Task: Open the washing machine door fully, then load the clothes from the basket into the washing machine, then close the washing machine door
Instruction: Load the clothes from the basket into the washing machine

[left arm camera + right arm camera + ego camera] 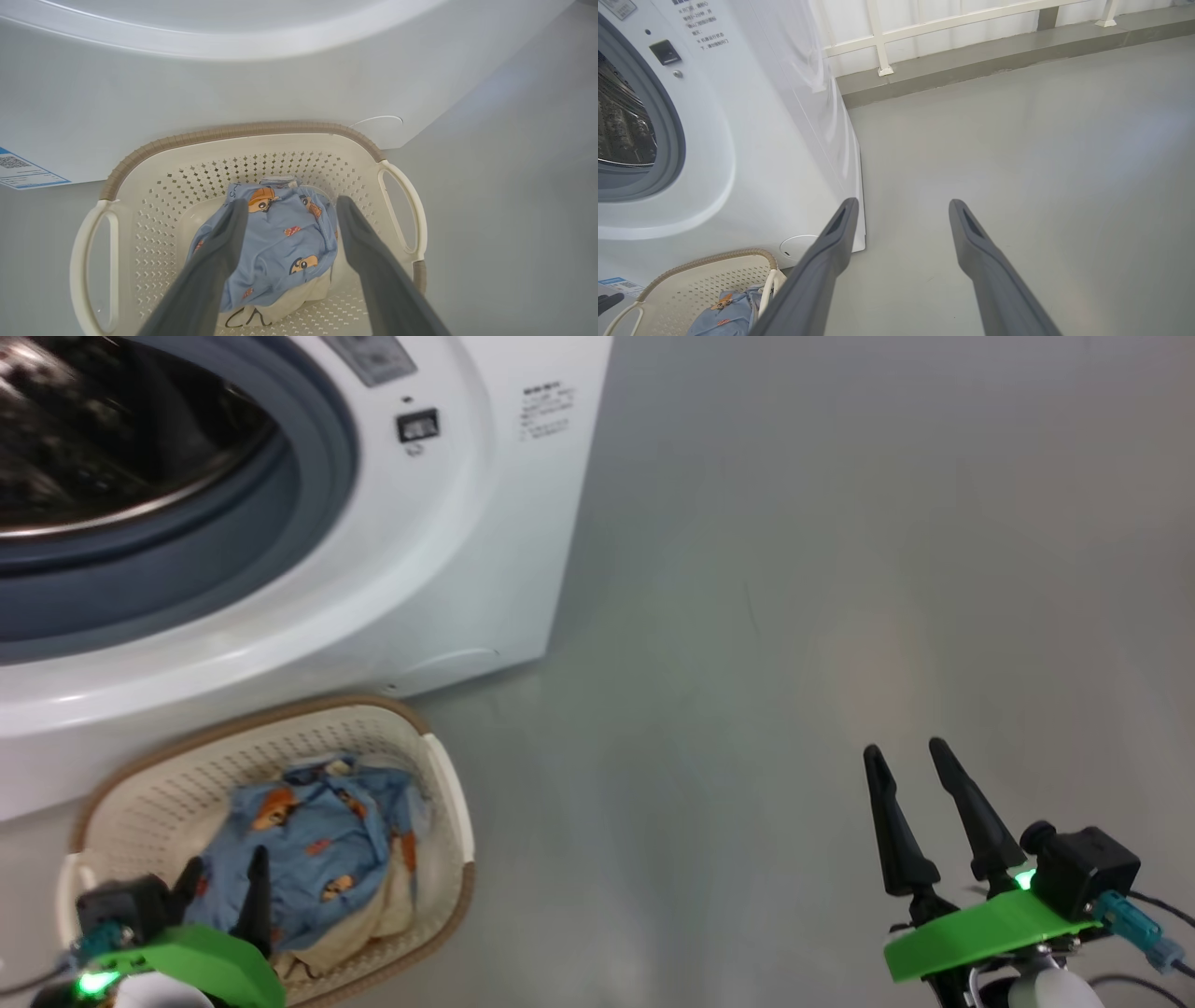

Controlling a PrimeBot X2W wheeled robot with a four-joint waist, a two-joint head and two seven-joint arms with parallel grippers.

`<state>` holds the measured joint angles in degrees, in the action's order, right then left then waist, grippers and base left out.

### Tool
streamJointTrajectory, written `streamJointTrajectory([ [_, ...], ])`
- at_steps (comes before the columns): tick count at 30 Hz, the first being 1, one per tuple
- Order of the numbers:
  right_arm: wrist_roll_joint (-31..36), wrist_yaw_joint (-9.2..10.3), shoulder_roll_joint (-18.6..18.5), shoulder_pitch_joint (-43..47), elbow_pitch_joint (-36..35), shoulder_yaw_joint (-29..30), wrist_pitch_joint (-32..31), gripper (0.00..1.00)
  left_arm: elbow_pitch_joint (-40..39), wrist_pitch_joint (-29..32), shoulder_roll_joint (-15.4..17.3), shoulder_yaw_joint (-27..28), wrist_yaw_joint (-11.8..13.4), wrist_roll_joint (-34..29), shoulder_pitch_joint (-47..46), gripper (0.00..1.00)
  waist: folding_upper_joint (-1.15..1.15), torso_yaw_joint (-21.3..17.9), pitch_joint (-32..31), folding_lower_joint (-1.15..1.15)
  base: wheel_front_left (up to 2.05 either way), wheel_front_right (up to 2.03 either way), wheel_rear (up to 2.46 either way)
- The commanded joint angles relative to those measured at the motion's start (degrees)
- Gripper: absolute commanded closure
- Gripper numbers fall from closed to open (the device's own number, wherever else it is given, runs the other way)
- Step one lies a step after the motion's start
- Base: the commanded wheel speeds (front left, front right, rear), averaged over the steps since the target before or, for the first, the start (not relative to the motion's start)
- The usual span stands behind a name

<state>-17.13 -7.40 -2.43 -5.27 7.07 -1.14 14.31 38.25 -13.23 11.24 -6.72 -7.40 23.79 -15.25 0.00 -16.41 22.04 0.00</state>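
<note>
A: Start big. Where does the washing machine point(439, 551) stand?
B: On the grey floor point(794, 569), with its drum mouth point(140, 457) uncovered and facing us, so I judge the opening step done. The basket point(187, 784) sits on the floor right against the machine's front, below that mouth

A: Which way does the basket run?
B: Open side up, with its long axis going from one side handle point(417, 210) to the other, along the machine's front

A: And the clothes point(280, 238)?
B: Bunched in the middle of the basket, blue bear-print fabric on top. A cream piece point(280, 305) is tucked under on the side away from the machine. The heap has no clear direction, though it looks a touch longer from the machine side toward us

A: How will it handle?
B: Light, soft and limp, I'd say. It won't break or slip, but it will droop and trail, and the cream piece may stay behind if only the blue is pinched. I'd take the crown of the bundle, deep enough to gather both layers

A: The hands?
B: The left hand point(292, 201) hovers over the basket, fingers apart on either side of the bundle and gripping nothing. The right hand point(904, 748) is well off to the right above the floor, fingers apart too, empty
</note>
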Motion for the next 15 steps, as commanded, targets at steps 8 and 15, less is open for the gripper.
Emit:
streamJointTrajectory([
  [8,-2.3,-0.09,-0.5,-3.9,-1.8,-3.8,0.7,0.00,8.2,4.6,4.6,-0.1,-0.1,4.4,-6.5,0.00,0.00,-6.5,8.8,0.00,0.00,0.00,0.00],
  [15,-4.1,-0.09,-0.4,-6.0,-2.1,-5.9,0.7,0.00,13.8,7.6,7.5,-1.9,-0.1,7.8,-10.0,0.00,0.00,-9.0,13.4,0.00,0.00,0.00,0.00],
])
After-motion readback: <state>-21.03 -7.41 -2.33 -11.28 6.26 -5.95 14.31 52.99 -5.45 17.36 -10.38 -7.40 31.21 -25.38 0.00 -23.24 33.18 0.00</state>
